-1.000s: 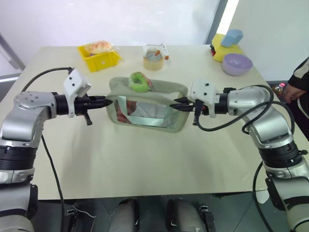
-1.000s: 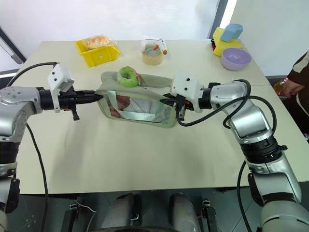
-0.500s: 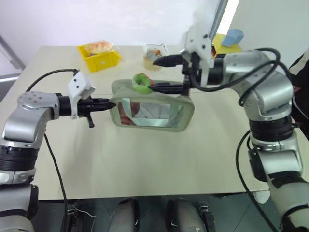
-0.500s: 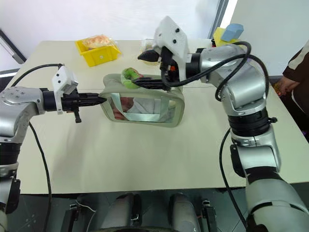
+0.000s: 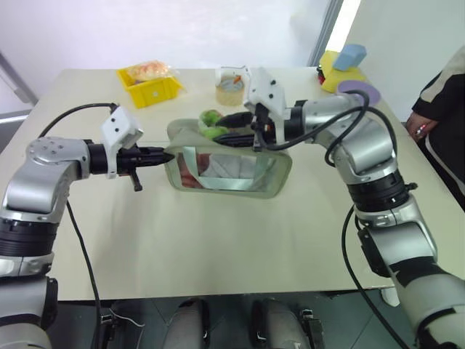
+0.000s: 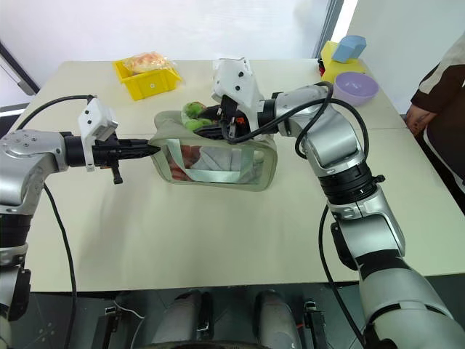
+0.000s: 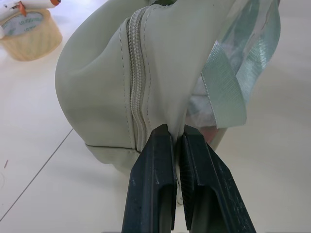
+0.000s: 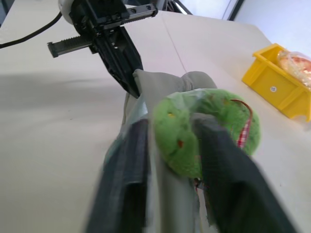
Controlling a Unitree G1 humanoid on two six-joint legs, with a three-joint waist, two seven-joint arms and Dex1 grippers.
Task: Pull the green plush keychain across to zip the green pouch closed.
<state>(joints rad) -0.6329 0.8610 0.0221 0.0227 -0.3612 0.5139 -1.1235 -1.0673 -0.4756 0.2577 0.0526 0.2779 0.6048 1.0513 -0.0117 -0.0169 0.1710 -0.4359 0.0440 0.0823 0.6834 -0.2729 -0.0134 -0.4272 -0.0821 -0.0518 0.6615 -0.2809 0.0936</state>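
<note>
The green pouch (image 5: pixel 231 173) lies on its side mid-table with its clear window facing me. My left gripper (image 5: pixel 168 155) is shut on the fabric at the pouch's left end, right beside the zipper (image 7: pixel 136 87). The green plush keychain (image 6: pixel 193 113) sits on top of the pouch near its left end. My right gripper (image 6: pixel 207 125) reaches over the pouch from the right. In the right wrist view its fingers (image 8: pixel 216 160) stand on either side of the plush keychain (image 8: pixel 214 121), still open around it.
At the table's back stand a yellow bin (image 5: pixel 149 86) with a packet in it and a tape roll (image 5: pixel 231 91). A purple bowl (image 6: pixel 354 87) and a yellow block with a blue piece (image 6: pixel 341 52) sit back right. A person (image 6: pixel 439 91) stands at the right edge.
My right gripper left the pouch's right end, rose over the top while opening, then came down still open around the plush keychain. The left gripper has kept its hold.
</note>
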